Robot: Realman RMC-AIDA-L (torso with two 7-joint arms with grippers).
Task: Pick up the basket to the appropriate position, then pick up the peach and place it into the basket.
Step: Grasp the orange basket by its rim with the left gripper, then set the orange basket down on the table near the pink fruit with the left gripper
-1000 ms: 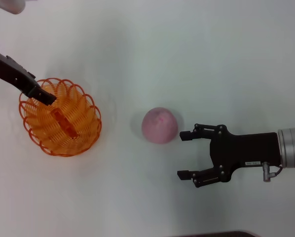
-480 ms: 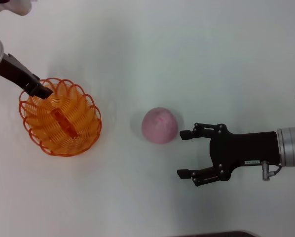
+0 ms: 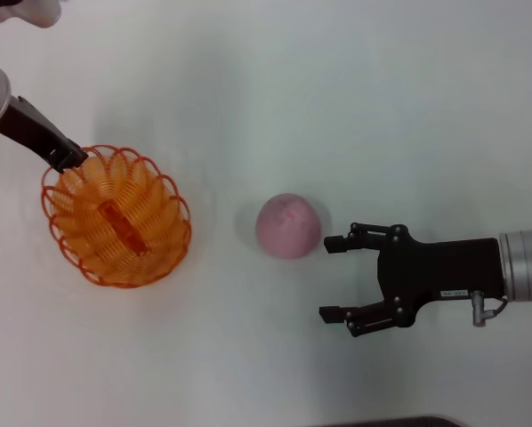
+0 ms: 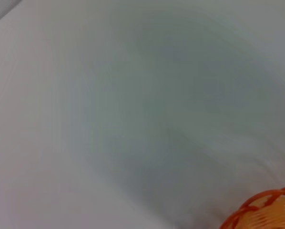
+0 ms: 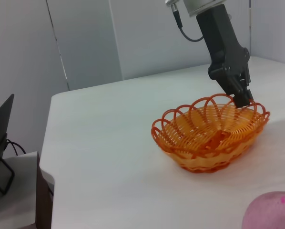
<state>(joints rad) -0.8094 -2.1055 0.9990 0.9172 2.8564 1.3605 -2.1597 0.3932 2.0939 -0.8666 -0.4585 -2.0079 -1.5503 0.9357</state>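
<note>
The orange wire basket (image 3: 116, 218) is at the left of the white table (image 3: 337, 107). My left gripper (image 3: 68, 158) is shut on its far-left rim. In the right wrist view the basket (image 5: 211, 133) still rests on the table, with the left gripper (image 5: 242, 98) at its rim. A bit of the rim (image 4: 261, 212) shows in the left wrist view. The pink peach (image 3: 288, 225) lies in the middle of the table, right of the basket, and also shows in the right wrist view (image 5: 271, 212). My right gripper (image 3: 326, 277) is open and empty, just right of the peach and slightly nearer.
In the right wrist view the table's edge runs past the basket, with a dark stand (image 5: 2, 138) beyond it. A dark strip (image 3: 382, 422) lies at the near edge of the head view.
The left gripper has shut on the basket's rim and shifted the basket slightly right and toward me. The peach and the right arm have not moved.
</note>
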